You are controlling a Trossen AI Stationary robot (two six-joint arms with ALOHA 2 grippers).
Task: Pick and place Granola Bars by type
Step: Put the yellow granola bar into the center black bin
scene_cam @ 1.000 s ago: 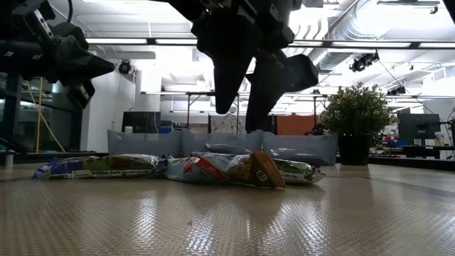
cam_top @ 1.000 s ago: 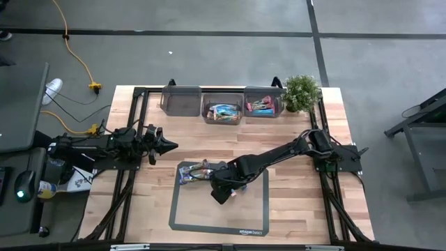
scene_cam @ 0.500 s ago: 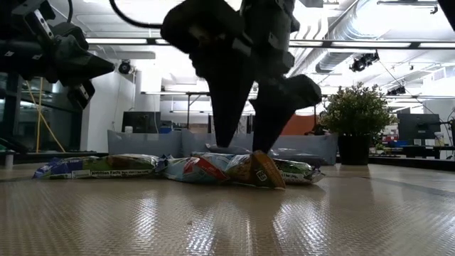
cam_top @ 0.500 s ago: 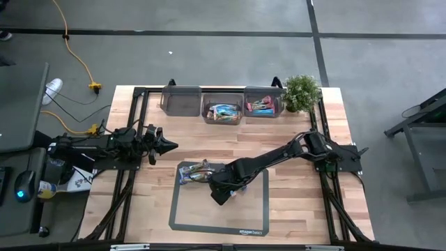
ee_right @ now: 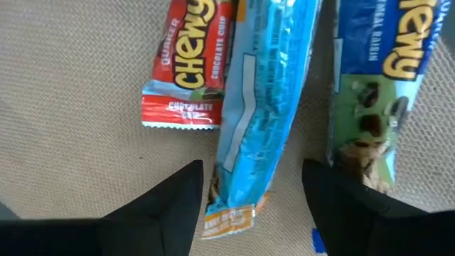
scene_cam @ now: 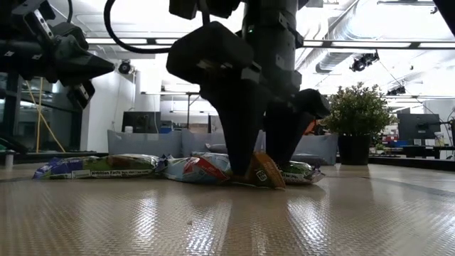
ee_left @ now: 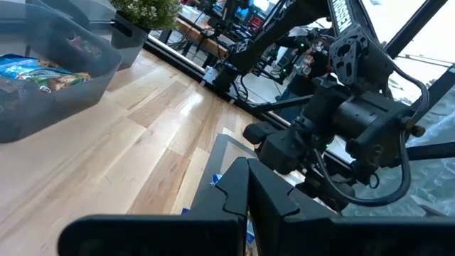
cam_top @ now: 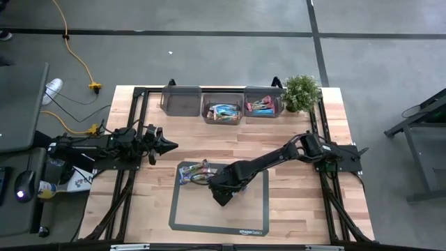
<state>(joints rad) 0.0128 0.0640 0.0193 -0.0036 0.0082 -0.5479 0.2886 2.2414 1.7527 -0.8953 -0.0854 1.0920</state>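
Right gripper point(ee_right: 249, 203) part open, holding nothing, straddling blue bar point(ee_right: 266, 107) on mat point(cam_top: 254, 209); next: close & lift.

Left gripper point(ee_left: 245, 186) closed over wooden table point(ee_left: 121, 153), right arm point(ee_left: 341, 121) beyond, grey bin point(ee_left: 53, 67)
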